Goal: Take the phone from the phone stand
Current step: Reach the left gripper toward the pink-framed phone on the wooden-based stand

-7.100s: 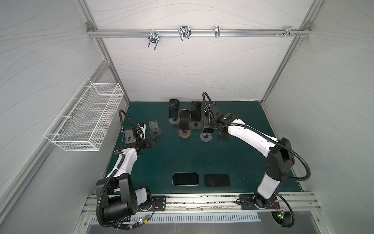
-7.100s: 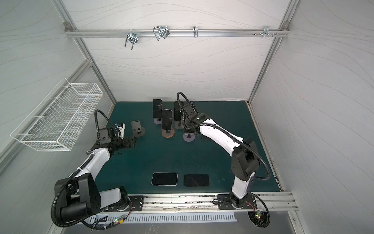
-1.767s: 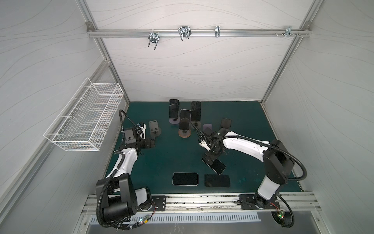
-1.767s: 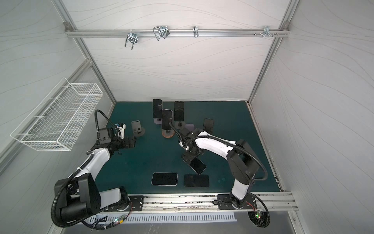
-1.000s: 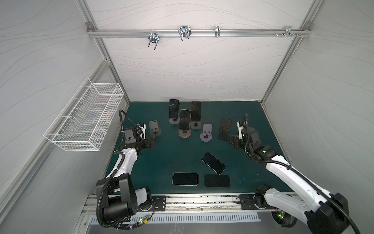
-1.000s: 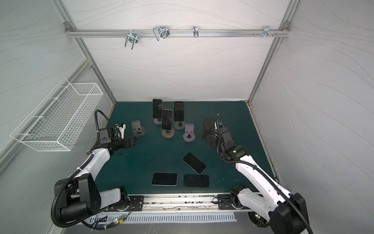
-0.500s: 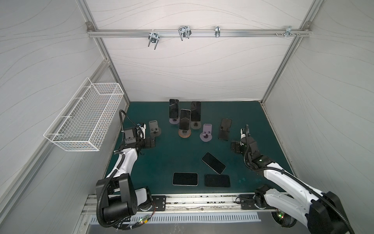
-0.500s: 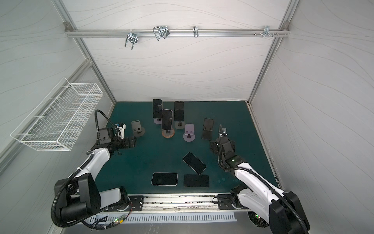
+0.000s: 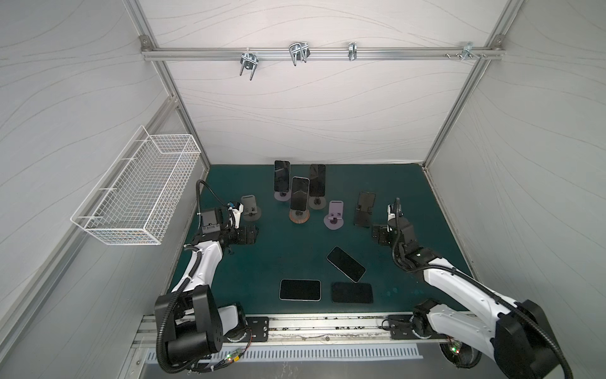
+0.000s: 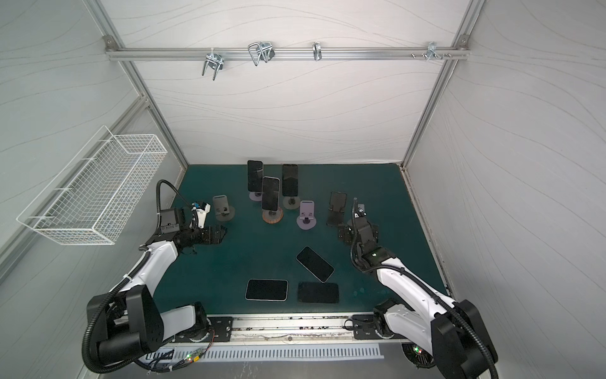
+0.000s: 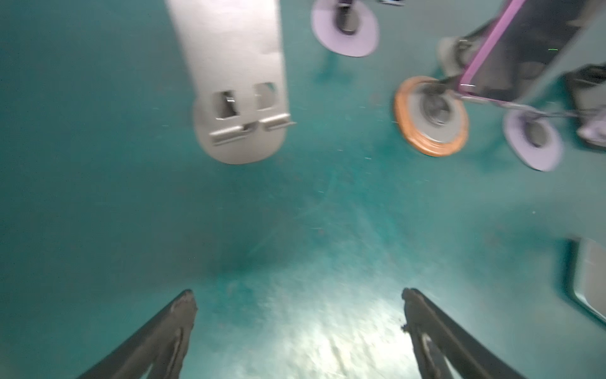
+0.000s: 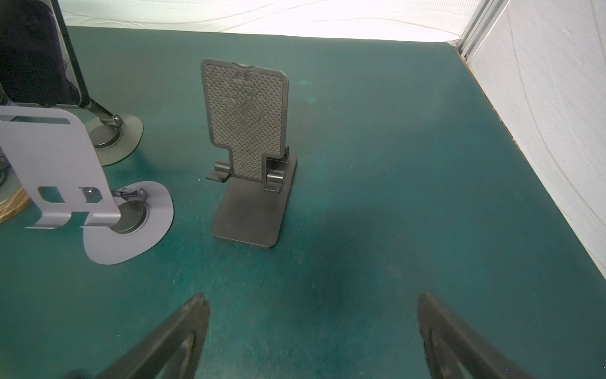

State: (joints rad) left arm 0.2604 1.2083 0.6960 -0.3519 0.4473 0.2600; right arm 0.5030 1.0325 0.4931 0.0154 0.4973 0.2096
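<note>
— Well, what takes up most of the room in there?

— The green mat (image 9: 295, 249), wall to wall. A white wire basket (image 9: 137, 197) hangs on the left wall.

— And the arms?

— One on each side. The left gripper (image 9: 247, 235) sits low over the mat near its left edge, just in front of the grey stand (image 9: 250, 206). Its jaws are spread wide and hold nothing. Its wrist view is blurred, but both fingers show well apart. The right gripper (image 9: 379, 234) hovers towards the right side, just in front of the black stand (image 9: 364, 210). Its jaws are also wide apart and hold nothing.

— Where are the phones?

— Three stand upright at the back. The left phone (image 9: 282, 175) and the right phone (image 9: 317, 179) are on their stands. The middle phone (image 9: 299, 193) is in front of and between them, on a stand with an orange-rimmed base (image 9: 299, 218). Three more lie flat, screens up. The angled phone (image 9: 345, 264) lies slantwise towards the middle, nearer the right gripper. The white-edged phone (image 9: 300, 290) and the dark phone (image 9: 352, 292) lie side by side near the front edge. I cannot tell whether the angled one's corner touches the dark one.

— Anything smaller?

— The lilac stand (image 9: 335, 213), between the orange-rimmed base and the black stand.
</note>
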